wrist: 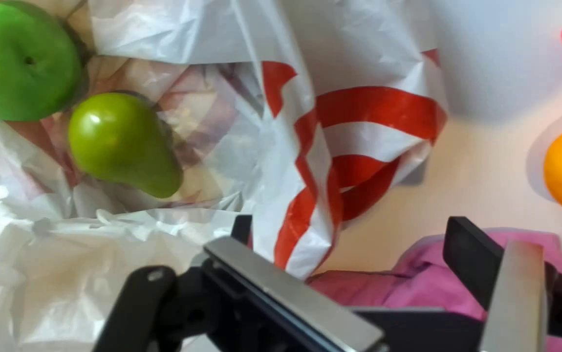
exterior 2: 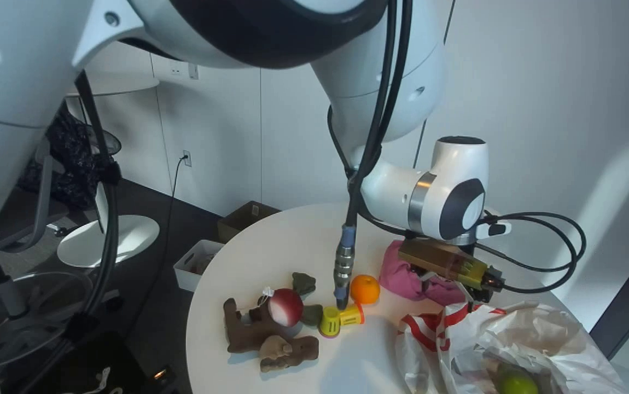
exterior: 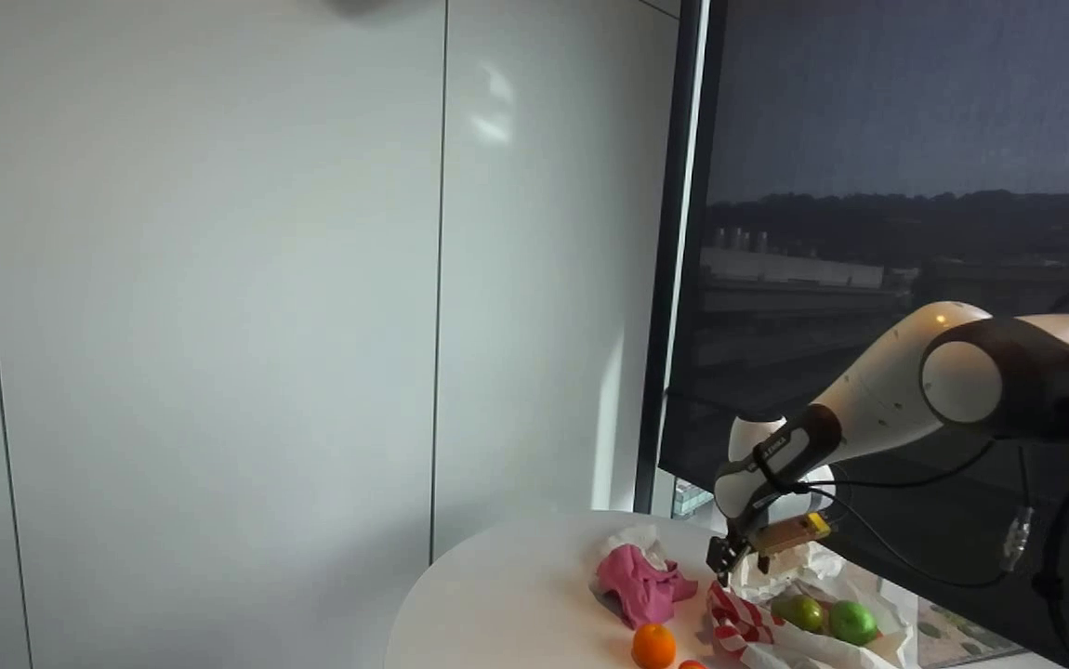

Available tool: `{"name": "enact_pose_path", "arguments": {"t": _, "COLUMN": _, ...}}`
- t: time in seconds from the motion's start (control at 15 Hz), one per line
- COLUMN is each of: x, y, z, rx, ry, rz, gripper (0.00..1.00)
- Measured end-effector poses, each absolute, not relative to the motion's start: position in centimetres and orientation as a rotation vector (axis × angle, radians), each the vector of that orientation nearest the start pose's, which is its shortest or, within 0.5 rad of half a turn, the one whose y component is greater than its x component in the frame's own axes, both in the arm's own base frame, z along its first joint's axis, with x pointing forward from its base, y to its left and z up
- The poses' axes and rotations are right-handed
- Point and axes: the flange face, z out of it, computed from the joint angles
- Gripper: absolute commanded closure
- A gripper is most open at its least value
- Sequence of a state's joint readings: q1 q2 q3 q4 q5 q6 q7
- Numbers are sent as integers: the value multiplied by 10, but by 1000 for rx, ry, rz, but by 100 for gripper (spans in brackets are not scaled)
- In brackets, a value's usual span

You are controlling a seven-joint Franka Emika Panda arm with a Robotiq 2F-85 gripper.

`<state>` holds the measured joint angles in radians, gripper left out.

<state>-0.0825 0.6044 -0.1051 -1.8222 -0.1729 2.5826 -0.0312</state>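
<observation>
by the claw — striped bag, pink cloth, orange nearby

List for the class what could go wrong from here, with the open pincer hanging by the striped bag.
1. In the wrist view, the striped edge of the bag shows within the gap of the open pincer; closing now might pinch or tear it.
2. If the bag were then tugged, the pear and apple lying loose in it could roll or spill.
3. The pink cloth lies close by too, so it might snag.
</observation>
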Motion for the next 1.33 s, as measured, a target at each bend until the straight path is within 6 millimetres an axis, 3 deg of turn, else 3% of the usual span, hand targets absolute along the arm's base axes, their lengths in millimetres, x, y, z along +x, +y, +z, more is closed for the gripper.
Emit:
{"name": "enact_pose_path", "arguments": {"t": 0.27, "x": 636, "y": -17, "z": 210, "rx": -3202, "ry": -79, "rz": -85, "gripper": 0}}
{"name": "enact_pose_path", "arguments": {"t": 0.47, "x": 627, "y": 24, "z": 179, "rx": -3167, "ry": -135, "rz": -37, "gripper": 0}}
{"name": "enact_pose_path", "arguments": {"t": 0.8, "x": 625, "y": 47, "z": 124, "rx": -3142, "ry": -183, "rz": -41, "gripper": 0}}
{"name": "enact_pose_path", "arguments": {"t": 1.13, "x": 637, "y": 50, "z": 100, "rx": -3132, "ry": -230, "rz": -84, "gripper": 0}}
{"name": "enact_pose_path", "arguments": {"t": 1.2, "x": 639, "y": 51, "z": 97, "rx": -3132, "ry": -248, "rz": -96, "gripper": 17}}
{"name": "enact_pose_path", "arguments": {"t": 1.33, "x": 642, "y": 53, "z": 93, "rx": -3135, "ry": -301, "rz": -127, "gripper": 34}}
